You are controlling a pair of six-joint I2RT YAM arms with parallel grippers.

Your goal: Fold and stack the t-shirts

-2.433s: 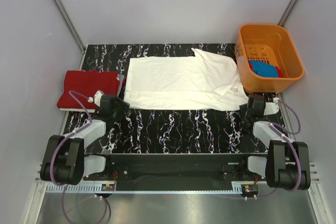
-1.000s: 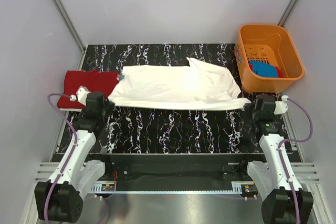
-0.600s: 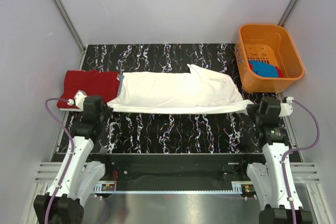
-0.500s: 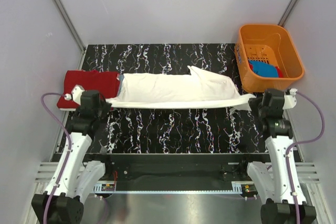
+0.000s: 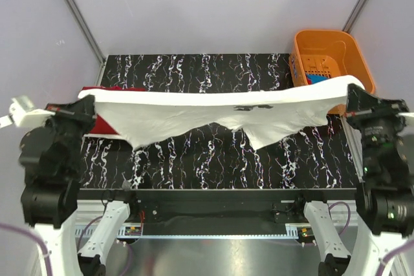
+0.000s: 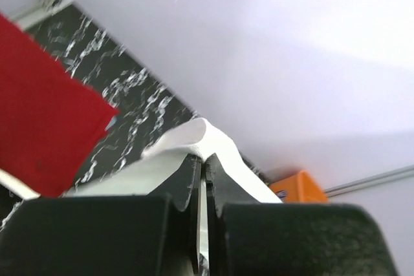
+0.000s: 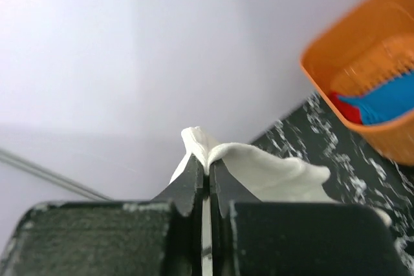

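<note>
The white t-shirt (image 5: pixel 194 111) hangs stretched in the air across the table, its lower edge drooping toward the front. My left gripper (image 5: pixel 88 100) is shut on its left end, cloth pinched between the fingertips (image 6: pixel 202 159). My right gripper (image 5: pixel 350 90) is shut on its right end, a fold of white cloth (image 7: pixel 259 163) bunched at the tips (image 7: pixel 207 163). A small dark print (image 5: pixel 251 106) shows on the shirt. The red t-shirt (image 5: pixel 107 124) lies folded at the table's left, partly behind the white one. A blue t-shirt (image 7: pixel 385 98) lies in the orange basket.
The orange plastic basket (image 5: pixel 323 46) stands at the back right corner, partly hidden by the raised cloth. The black marbled table (image 5: pixel 207 159) lies below. Grey walls with metal rails close in the sides and back.
Both arms have risen high and apart, lifting the white t-shirt off the table. It lay flat, then gathered into a strip; now it hangs taut between the grippers.
</note>
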